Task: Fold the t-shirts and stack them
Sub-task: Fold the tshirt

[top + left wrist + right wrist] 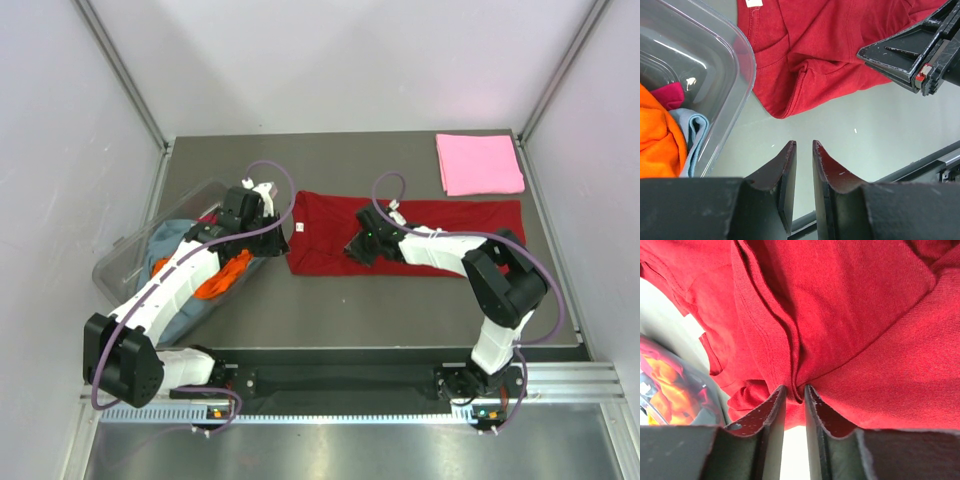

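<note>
A dark red t-shirt [440, 215] lies spread across the middle of the table, its white neck label [754, 3] at the left end. My right gripper [358, 248] is low on the shirt's left part and is still slightly open at a raised fold of the red cloth [865, 315], not yet pinched between its tips [795, 387]. My left gripper [272, 232] hovers between the tub and the shirt's left edge [830, 50]. Its jaws [803, 145] are almost together and hold nothing. A folded light pink t-shirt [480, 163] lies at the back right.
A clear plastic tub [130, 255] stands at the left, its rim [747, 60] close to my left gripper. It holds orange [657, 135], grey-blue [695, 130] and magenta [667, 95] shirts. The right gripper [910, 55] shows in the left wrist view. White walls surround the table.
</note>
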